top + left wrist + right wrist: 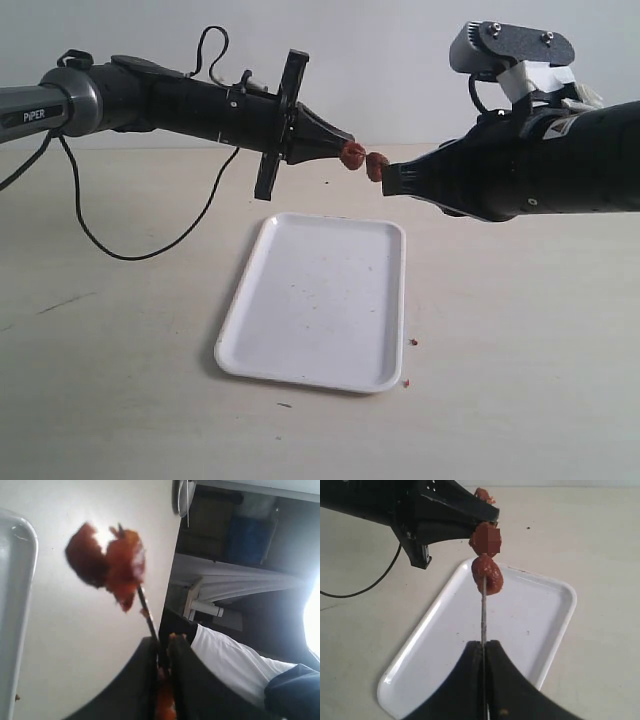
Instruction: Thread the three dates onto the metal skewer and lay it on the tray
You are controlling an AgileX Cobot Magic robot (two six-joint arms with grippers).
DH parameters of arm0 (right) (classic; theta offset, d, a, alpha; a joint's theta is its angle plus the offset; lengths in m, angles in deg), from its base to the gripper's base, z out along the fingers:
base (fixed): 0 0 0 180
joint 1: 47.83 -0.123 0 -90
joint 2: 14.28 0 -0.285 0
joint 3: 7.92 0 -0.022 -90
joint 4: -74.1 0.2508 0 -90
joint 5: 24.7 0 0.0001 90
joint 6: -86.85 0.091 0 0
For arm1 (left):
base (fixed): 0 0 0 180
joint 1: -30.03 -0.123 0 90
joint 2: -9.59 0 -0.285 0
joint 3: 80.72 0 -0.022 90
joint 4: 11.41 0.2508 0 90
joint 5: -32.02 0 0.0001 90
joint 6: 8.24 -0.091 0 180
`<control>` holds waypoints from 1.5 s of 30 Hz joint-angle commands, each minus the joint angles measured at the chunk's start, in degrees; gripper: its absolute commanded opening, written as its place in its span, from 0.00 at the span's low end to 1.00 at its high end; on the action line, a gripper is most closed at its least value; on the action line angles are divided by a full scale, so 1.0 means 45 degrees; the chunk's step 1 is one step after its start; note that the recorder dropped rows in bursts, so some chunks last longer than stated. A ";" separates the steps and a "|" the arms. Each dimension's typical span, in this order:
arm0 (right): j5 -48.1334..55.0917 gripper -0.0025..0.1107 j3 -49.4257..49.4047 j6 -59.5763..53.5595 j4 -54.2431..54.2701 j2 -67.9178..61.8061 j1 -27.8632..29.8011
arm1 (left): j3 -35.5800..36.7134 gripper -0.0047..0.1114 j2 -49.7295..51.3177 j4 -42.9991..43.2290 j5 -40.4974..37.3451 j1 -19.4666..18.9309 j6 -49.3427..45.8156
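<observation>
Above the far end of the white tray [300, 350] my two grippers meet tip to tip. My right gripper [386, 178] [484, 644] is shut on the thin metal skewer [483, 615]. Two dates [487, 575] [486, 537] sit on the rod; in the exterior view the dates [376, 166] [352, 154] fill the gap between the tips. My left gripper [343, 150] [162, 642] is slightly open, the skewer [146, 612] runs in between its fingers, and red-orange date flesh [165, 702] shows inside the jaws. A reddish bit [482, 494] peeks past that gripper's tip.
A black cable [130, 250] trails over the table on the left. Small brown crumbs [412, 342] lie beside the tray's right edge. In the left wrist view a white-sleeved arm [235, 660] and shelving stand beyond the table.
</observation>
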 commanded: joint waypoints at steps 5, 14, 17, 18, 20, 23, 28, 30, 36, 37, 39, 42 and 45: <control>0.0174 0.02 0.0166 -0.0509 -0.0181 -0.0008 -0.0006 | 0.0019 0.15 -0.0131 -0.0156 -0.0414 0.0117 -0.0094; 0.0501 0.02 0.0166 -0.0407 -0.1051 0.0127 -0.0006 | 0.0019 0.41 -0.0131 -0.0156 -0.0414 -0.0193 -0.0148; 0.0572 0.02 0.0166 -0.0086 -0.1576 0.0308 0.0024 | 0.0019 0.46 -0.0155 -0.0156 -0.0414 -0.0273 -0.0148; 0.0605 0.02 0.0166 0.0218 -0.1957 0.0395 0.0024 | 0.0019 0.46 -0.0182 -0.0156 -0.0414 -0.0301 -0.0148; 0.0794 0.02 0.0166 0.1633 -0.3537 0.0466 0.0024 | 0.0019 0.46 -0.0232 -0.0131 -0.0414 -0.0329 -0.0148; 0.1286 0.02 0.0166 0.3794 -0.5854 0.0627 0.0024 | 0.0019 0.46 -0.0259 -0.0043 -0.0414 -0.0329 -0.0148; 0.2420 0.02 0.0166 0.7422 -0.9383 0.1659 0.0024 | 0.0019 0.44 -0.0286 0.0265 -0.0414 -0.0350 -0.0148; 0.3088 0.02 0.0166 0.9324 -1.0820 0.1983 0.0024 | 0.0019 0.38 -0.0398 0.0265 -0.0414 -0.0350 -0.0148; 0.4031 0.02 0.0166 1.1226 -1.1787 0.2050 -0.0816 | 0.0019 0.04 -0.1658 0.2602 -0.0414 -0.0704 -0.0854; 0.3975 0.02 0.0166 1.1617 -1.1714 0.2050 -0.1056 | 0.0019 0.04 -0.1915 0.3469 -0.0414 -0.0730 -0.0854; 0.3637 0.02 0.0166 1.2880 -1.1680 0.2050 -0.1490 | 0.0019 0.04 -0.2626 0.5461 -0.0414 -0.0807 -0.0854; 0.2921 0.02 0.0166 1.5219 -1.2020 0.2050 -0.1835 | 0.0019 0.04 -0.3728 0.7931 -0.0414 -0.0807 -0.0743; 0.2471 0.02 0.0166 1.7743 -1.3178 0.2050 -0.2006 | 0.0019 0.04 -0.4748 0.9330 0.0040 -0.0780 -0.0448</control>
